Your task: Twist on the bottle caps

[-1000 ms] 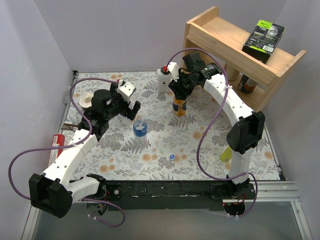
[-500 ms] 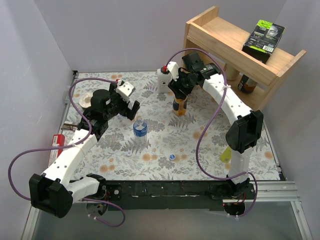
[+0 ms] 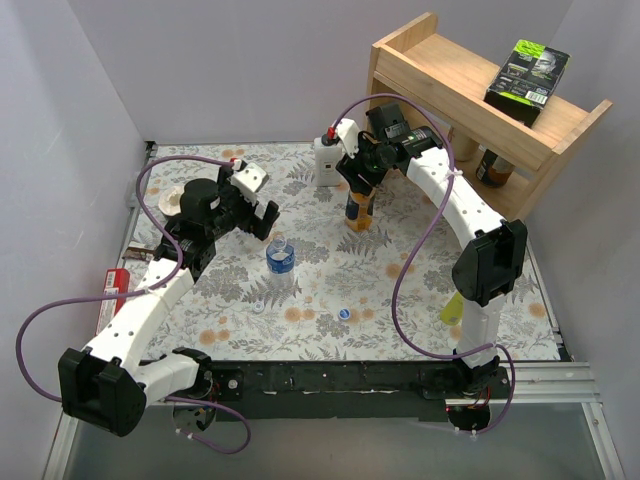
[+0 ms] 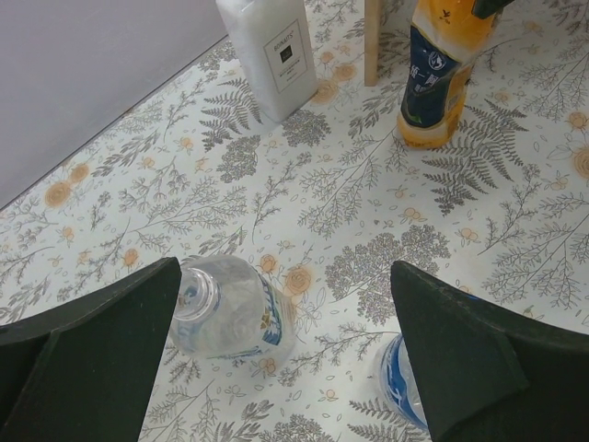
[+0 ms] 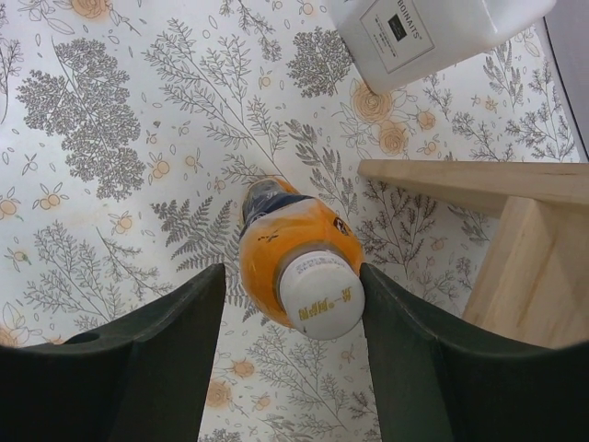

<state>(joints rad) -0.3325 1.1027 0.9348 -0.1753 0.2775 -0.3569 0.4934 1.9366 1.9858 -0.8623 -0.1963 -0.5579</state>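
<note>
Between the right gripper's (image 5: 293, 281) part-open fingers stands the orange bottle (image 5: 276, 235), white cap (image 5: 322, 293) on top, not clamped. The left gripper (image 4: 285, 272) is spread wide and holds nothing; a clear bottle (image 4: 230, 308) sits by one finger.

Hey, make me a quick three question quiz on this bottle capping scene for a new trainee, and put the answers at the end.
1. True or false: the orange bottle has a white cap on its neck.
2. Which gripper straddles that cap? A. left B. right C. neither
3. Fill in: the loose cap lying to the right of the clear bottle is coloured ____.
Key: 1 true; 2 B, the right gripper; 3 blue.
</note>
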